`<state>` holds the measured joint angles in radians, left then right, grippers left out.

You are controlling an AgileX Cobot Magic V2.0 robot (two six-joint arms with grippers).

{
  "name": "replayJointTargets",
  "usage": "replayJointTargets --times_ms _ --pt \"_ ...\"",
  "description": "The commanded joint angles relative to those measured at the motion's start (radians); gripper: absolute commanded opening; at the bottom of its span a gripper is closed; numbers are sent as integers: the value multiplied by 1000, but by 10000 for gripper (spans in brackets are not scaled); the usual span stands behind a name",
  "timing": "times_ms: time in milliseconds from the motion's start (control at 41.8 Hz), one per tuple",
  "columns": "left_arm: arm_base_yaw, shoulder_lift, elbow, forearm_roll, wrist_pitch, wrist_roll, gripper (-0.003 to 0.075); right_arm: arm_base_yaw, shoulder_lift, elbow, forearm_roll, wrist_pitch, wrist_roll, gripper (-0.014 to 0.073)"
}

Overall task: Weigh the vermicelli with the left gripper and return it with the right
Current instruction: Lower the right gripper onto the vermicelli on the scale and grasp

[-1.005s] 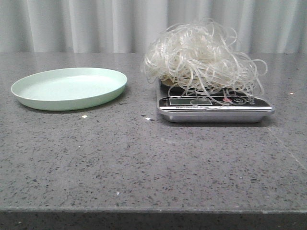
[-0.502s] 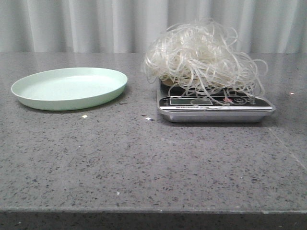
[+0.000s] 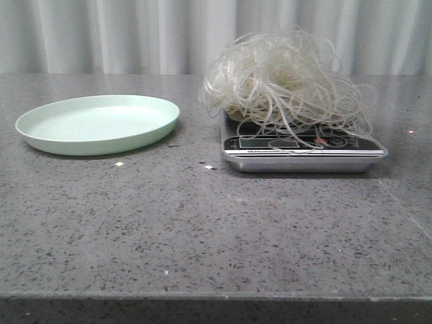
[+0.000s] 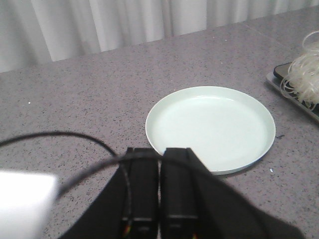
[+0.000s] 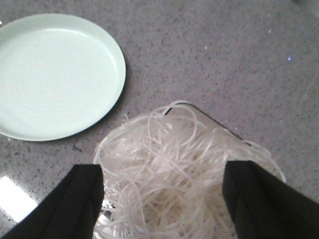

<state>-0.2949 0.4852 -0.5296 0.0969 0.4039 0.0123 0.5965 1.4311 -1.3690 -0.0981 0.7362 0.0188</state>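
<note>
The vermicelli [image 3: 283, 74], a fluffy whitish tangle, is heaped on the silver kitchen scale [image 3: 304, 154], with loops hanging over the display. The pale green plate [image 3: 98, 125] lies empty to its left. Neither gripper shows in the front view. In the right wrist view my right gripper [image 5: 162, 174] is open wide, its black fingers [image 5: 84, 191] on either side of the vermicelli [image 5: 164, 149] just above it. My left gripper [image 4: 159, 154] is shut with nothing in it, hovering near the plate [image 4: 212, 127]; the vermicelli [image 4: 305, 69] shows at that view's edge.
Everything sits on a grey speckled stone tabletop [image 3: 202, 229] with a white curtain behind. A few small white crumbs [image 3: 119, 164] lie in front of the plate. A black cable [image 4: 60, 137] loops across the left wrist view.
The top of the vermicelli looks slightly more shaded than before. Plate, scale and noodles have not moved.
</note>
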Motion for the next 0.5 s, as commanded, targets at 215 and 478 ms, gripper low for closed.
replayJointTargets --times_ms 215,478 --pt "3 3 -27 0 -82 -12 136 -5 85 -38 1 -19 -8 597" --pt "3 3 -27 0 -82 -12 136 -54 167 -38 2 22 -8 597"
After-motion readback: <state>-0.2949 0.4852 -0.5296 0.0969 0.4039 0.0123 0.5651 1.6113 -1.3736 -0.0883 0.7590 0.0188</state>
